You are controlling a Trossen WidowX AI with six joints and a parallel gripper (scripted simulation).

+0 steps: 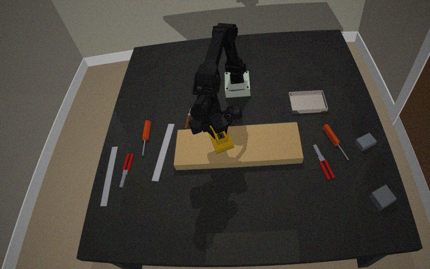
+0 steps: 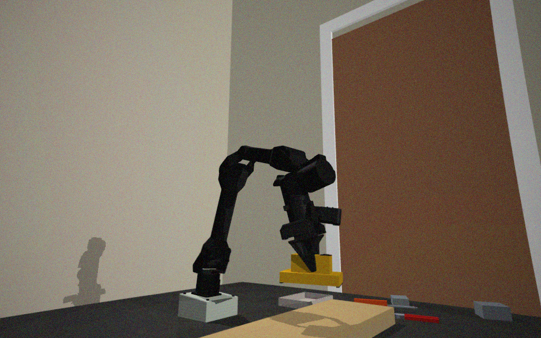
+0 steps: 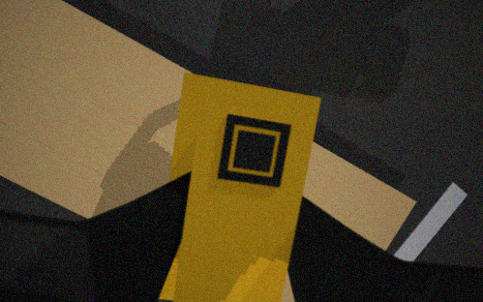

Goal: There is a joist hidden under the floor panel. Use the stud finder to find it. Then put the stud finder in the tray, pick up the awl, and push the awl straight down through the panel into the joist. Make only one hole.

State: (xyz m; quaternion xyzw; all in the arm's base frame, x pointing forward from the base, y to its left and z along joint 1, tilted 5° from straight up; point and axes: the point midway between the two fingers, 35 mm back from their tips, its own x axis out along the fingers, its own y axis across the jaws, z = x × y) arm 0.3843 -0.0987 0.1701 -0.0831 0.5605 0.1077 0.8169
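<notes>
My gripper [image 1: 219, 134] [image 2: 315, 262] [image 3: 238, 186] is shut on the yellow stud finder [image 1: 223, 147] [image 2: 300, 277] [image 3: 251, 97]. It holds the stud finder in the air, well above the tan floor panel [image 1: 270, 145] [image 2: 348, 312] [image 3: 45, 87], over its left half in the top view. The black square on the stud finder's top shows a thin yellow outline and a dark middle. The awl [image 1: 187, 121], with a brown handle, lies behind the panel's back left corner, partly beside the arm in that view. The pale tray [image 1: 308, 111] [image 2: 287, 303] stands at the back right and looks empty. No joist is visible.
Orange screwdrivers [image 1: 146, 130] [image 1: 331, 134] and red-handled tools [image 1: 129, 161] [image 1: 327, 169] lie on both sides of the panel. Pale strips [image 1: 163, 151] [image 1: 109, 176] [image 3: 433, 220] lie to its left. Grey blocks [image 1: 366, 142] [image 1: 383, 197] [image 2: 492, 310] stand at the far right.
</notes>
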